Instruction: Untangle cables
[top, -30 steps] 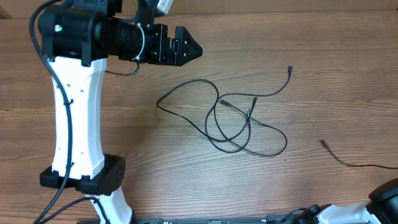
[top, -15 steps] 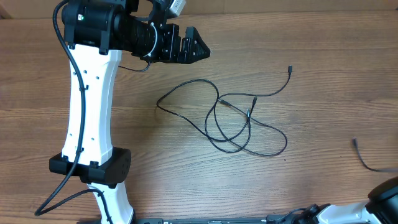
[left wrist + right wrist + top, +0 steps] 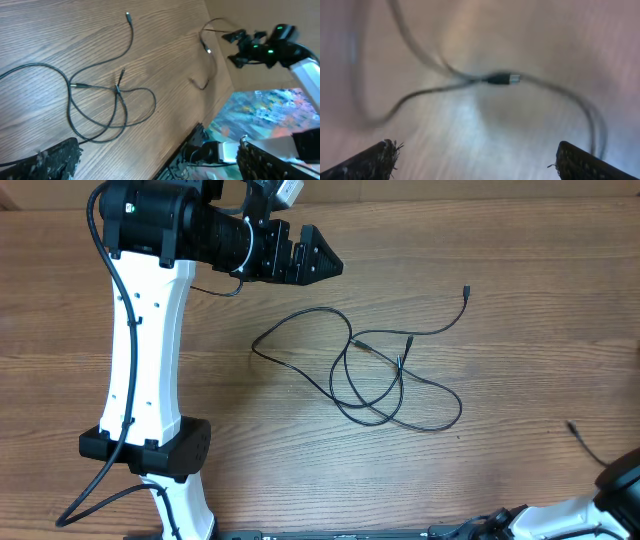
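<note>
Wood-grain worktop (image 3: 500,240), smooth and pale brown, and on it sat the tangle (image 3: 400,368): thin, black, glossy cables thrown into soft overlapping loops, the strands too crossed to count, with three tiny plug ends showing. One tail curved up and right out of the tangle. Well right of the tangle lay a lone cable (image 3: 577,433), just its short curved end in the overhead view. Up and left of the tangle hung the left pincer (image 3: 325,265), black and ribbed, its fingers spread wide apart, nothing in them. The right pincer (image 3: 475,147) was apart too; beyond it, badly blurred, ran a black cable with one silver-tipped plug (image 3: 502,78).
</note>
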